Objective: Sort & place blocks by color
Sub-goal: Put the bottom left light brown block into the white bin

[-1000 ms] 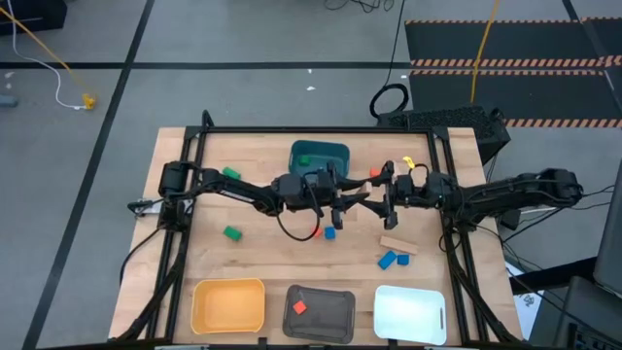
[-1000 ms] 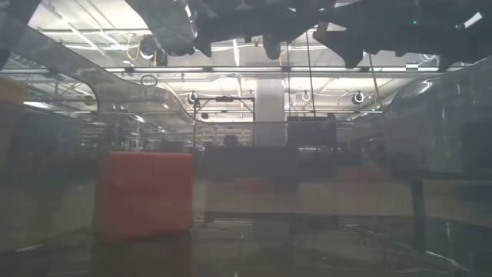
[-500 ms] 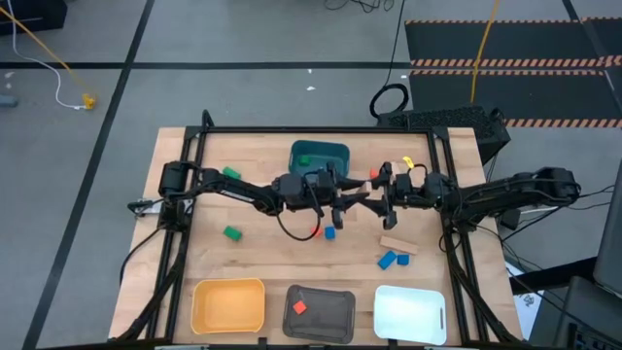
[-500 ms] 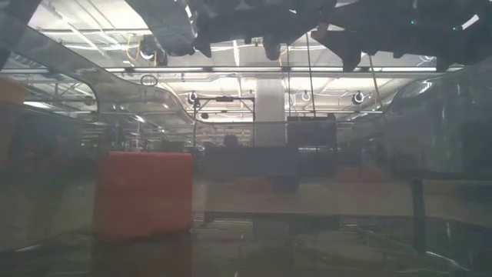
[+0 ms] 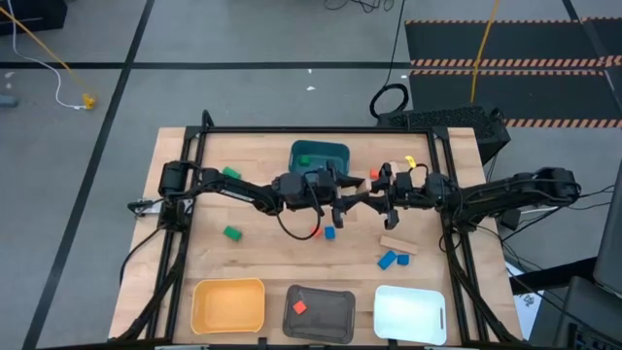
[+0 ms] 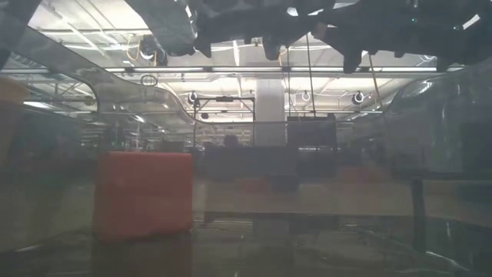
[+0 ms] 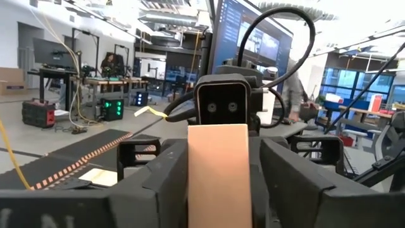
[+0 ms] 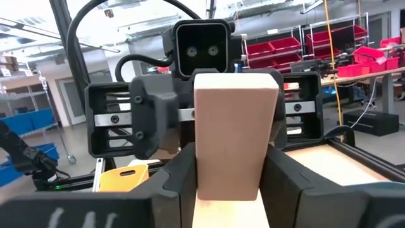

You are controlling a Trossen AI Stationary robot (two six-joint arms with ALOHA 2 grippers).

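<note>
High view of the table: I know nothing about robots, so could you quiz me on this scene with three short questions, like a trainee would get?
1. True or false: the grey tray has a red block in it.
2. Which tray sits alone at the far edge of the table, away from the row of three? A) the teal tray B) the yellow one C) the white one
3. The left end effector and the right end effector meet above the middle of the table with one block between them. What colour is it?

Key: 1 true; 2 A; 3 tan.
</note>
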